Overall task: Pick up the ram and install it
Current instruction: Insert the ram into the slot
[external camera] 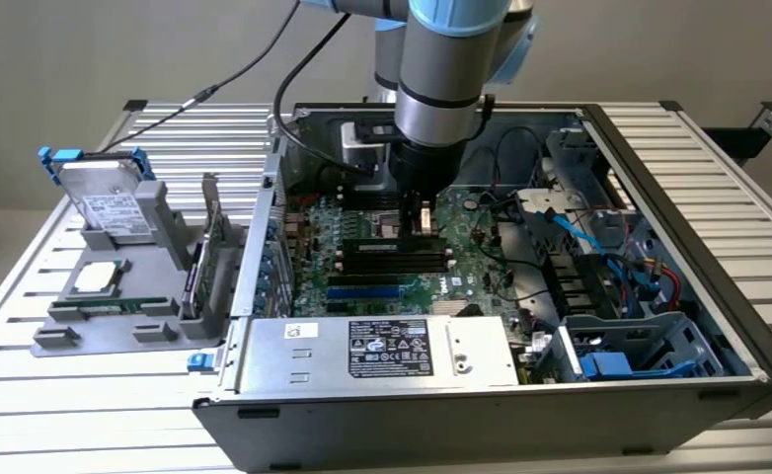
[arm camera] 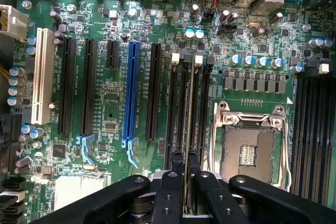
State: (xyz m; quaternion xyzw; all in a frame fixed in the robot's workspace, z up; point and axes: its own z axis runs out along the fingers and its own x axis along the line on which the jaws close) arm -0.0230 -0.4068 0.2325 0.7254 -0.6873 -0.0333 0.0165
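Gripping ram [arm camera: 192, 121] edge-on | pincer [arm camera: 185, 158] narrow | apparently over memory slots [arm camera: 172, 114]

It looks like a robotics lab or workshop: a robot arm [external camera: 445, 89] stands over an opened computer case [external camera: 492, 430] on a ribbed aluminium table [external camera: 83, 420].

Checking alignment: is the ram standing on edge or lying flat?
On edge: the ram shows as a thin strip, clamped in the gripper, along the memory slots.
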